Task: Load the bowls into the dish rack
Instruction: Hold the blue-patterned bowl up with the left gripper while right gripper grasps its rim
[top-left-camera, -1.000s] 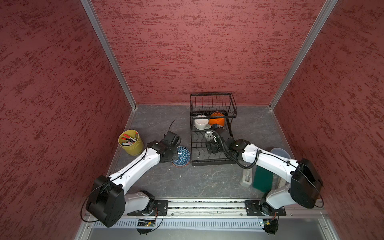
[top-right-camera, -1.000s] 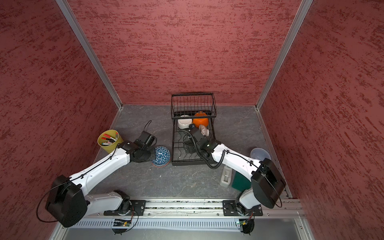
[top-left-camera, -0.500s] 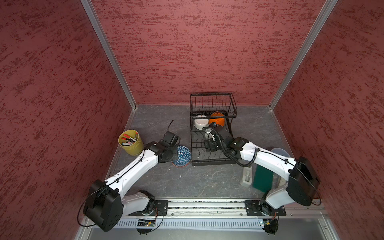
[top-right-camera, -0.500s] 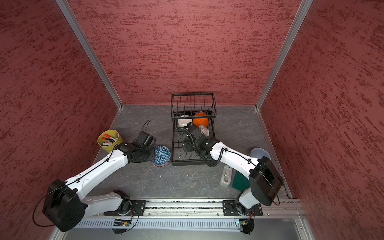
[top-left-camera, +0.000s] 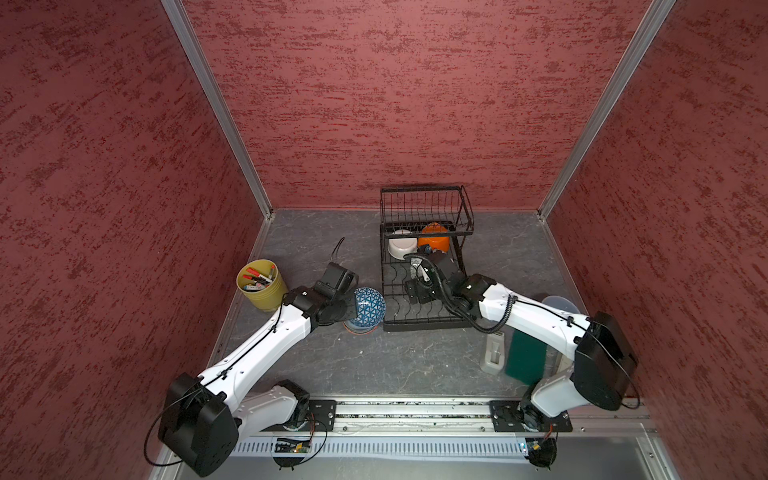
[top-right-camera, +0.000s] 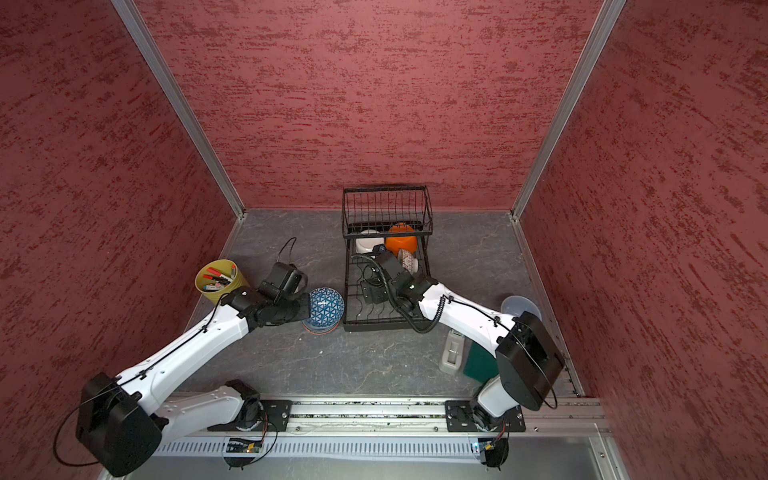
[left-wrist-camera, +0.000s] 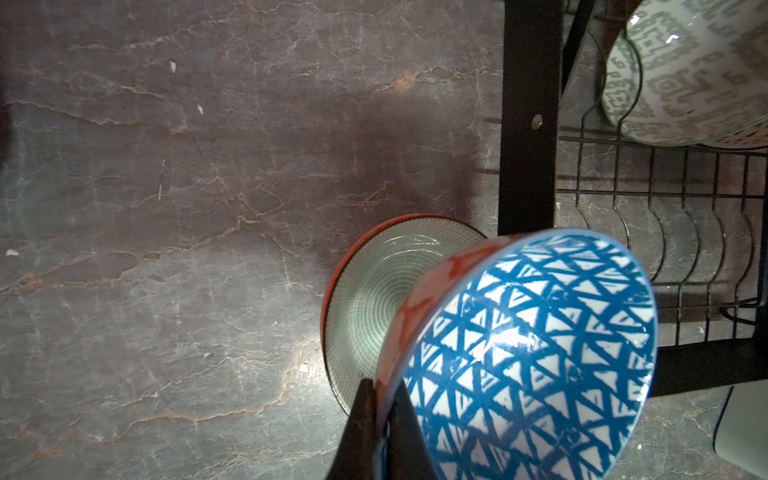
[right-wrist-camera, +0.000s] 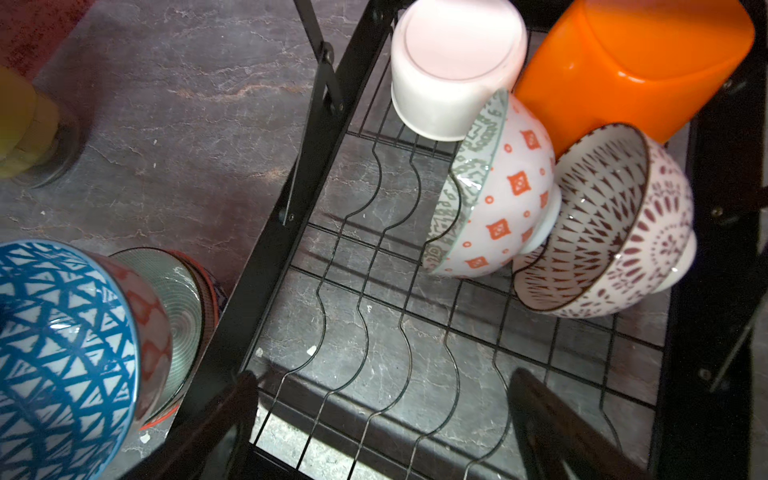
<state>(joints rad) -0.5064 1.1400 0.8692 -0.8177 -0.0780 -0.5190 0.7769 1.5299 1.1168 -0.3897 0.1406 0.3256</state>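
Top view: blue-triangle bowl (top-left-camera: 368, 309) is up off the counter (top-left-camera: 374, 365), tilted, just beside dish rack (top-left-camera: 424, 326), above a ribbed bowl (top-left-camera: 358, 330).
Left wrist: left fingers (left-wrist-camera: 361, 419) clamped on its rim; prob. glazed ceramic, so stiff, slick, chips easily; rim pinch needs a deep bite.
Right wrist: right fingers (right-wrist-camera: 552, 424) spread wide, empty, over rack wires; 4 more bowls (right-wrist-camera: 494, 199) lean at rack's back.

Bare near half of the dish rack (right-wrist-camera: 266, 257); bowls (right-wrist-camera: 503, 199) and raised basket (top-left-camera: 424, 203) at far end.

The left arm (top-left-camera: 266, 345) and right arm (top-left-camera: 536, 315) have white shells, black joints and black cables.
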